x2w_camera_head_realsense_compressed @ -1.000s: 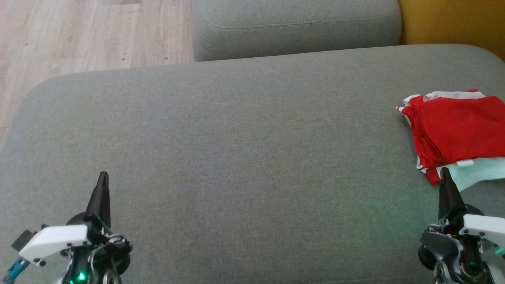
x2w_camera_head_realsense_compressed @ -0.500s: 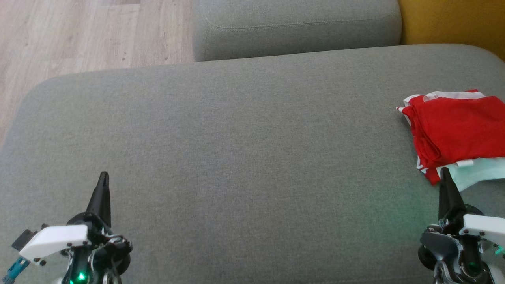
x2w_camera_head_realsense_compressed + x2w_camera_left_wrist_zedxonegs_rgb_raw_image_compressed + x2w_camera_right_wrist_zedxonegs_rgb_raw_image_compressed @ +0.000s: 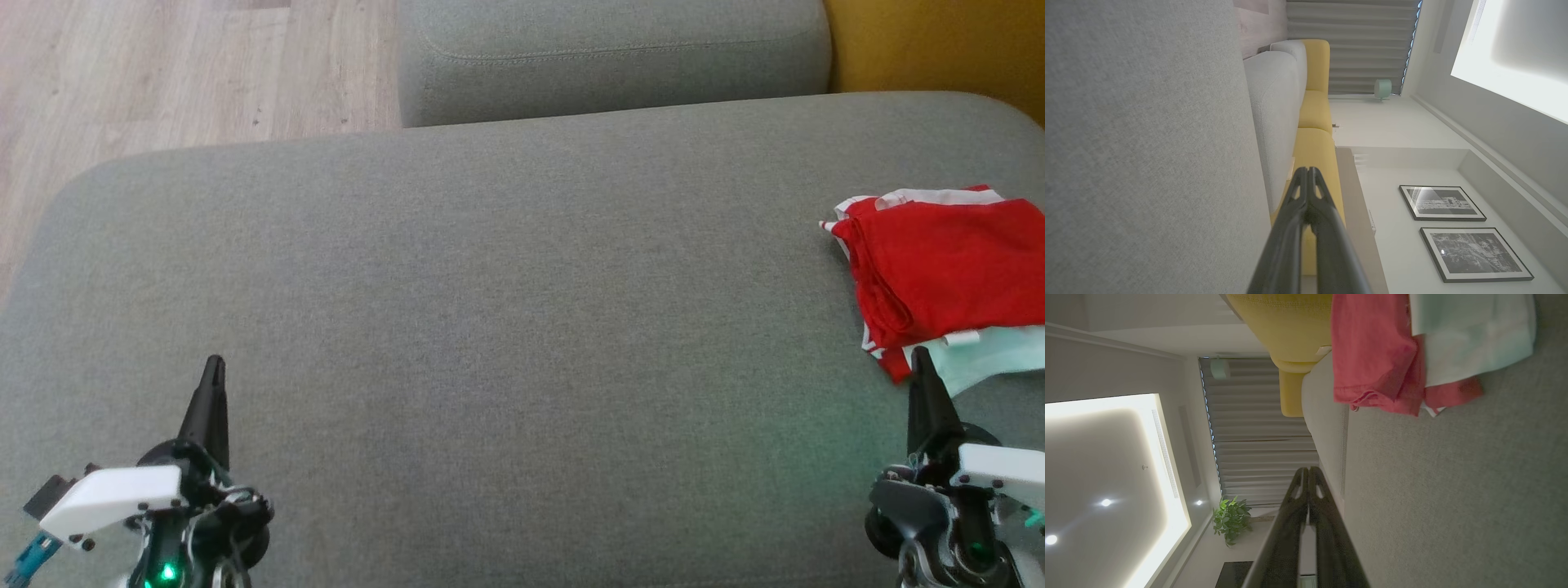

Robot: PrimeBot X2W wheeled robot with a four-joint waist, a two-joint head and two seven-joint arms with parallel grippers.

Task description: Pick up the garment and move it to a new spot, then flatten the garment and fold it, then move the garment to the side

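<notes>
Head view: the red garment [image 3: 947, 269] lies folded at the grey cushion's [image 3: 506, 327] right edge, its long side running left to right. It is just beyond the right gripper [image 3: 921, 356], whose fingers are pressed together and empty. The left gripper [image 3: 214, 363], likewise closed on nothing, sits well apart at the near left.

Right wrist view: a pale mint cloth [image 3: 1470, 335] peeks out from under the garment.

Left wrist view: the closed fingers point along the cushion.

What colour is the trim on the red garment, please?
White, on the red garment; clearest in the head view.
</notes>
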